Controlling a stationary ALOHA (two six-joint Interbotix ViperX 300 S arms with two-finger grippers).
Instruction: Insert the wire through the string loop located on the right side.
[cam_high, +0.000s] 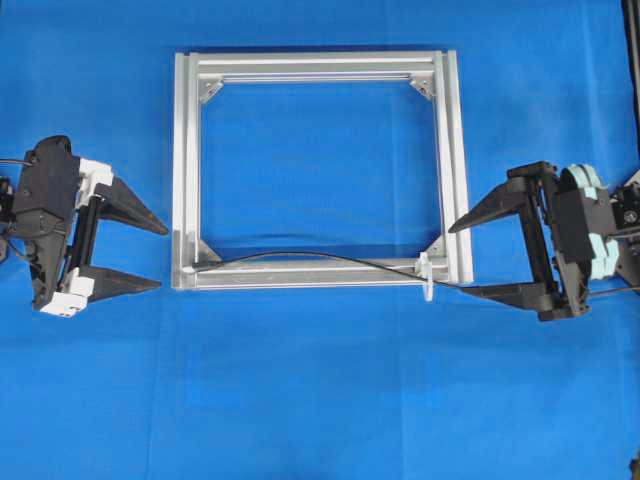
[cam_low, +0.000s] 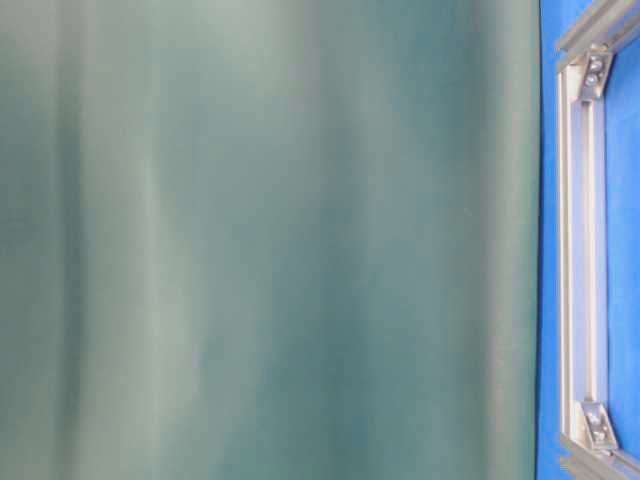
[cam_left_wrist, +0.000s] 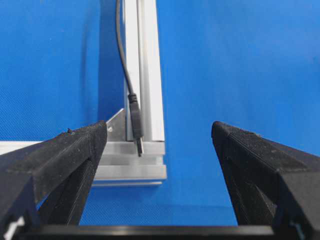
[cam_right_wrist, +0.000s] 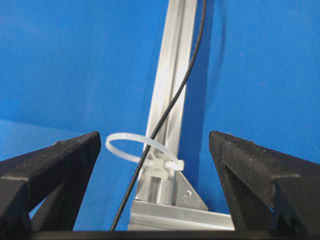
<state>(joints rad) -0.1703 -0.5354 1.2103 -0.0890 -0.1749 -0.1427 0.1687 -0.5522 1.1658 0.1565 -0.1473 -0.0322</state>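
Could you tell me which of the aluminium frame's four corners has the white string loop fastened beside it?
The string loop sits at the frame's near-right corner in the overhead view, closest to the right gripper; the other corners carry only silver brackets.

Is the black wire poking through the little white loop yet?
Yes. In the right wrist view the wire runs through the string loop.

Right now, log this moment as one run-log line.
left gripper: open, empty | right gripper: open, empty | wire: on frame, plug left | string loop: threaded

wire (cam_high: 300, 257): black | string loop (cam_right_wrist: 135, 146): whitish | frame (cam_high: 186, 170): silver | cloth (cam_high: 320, 390): plain blue
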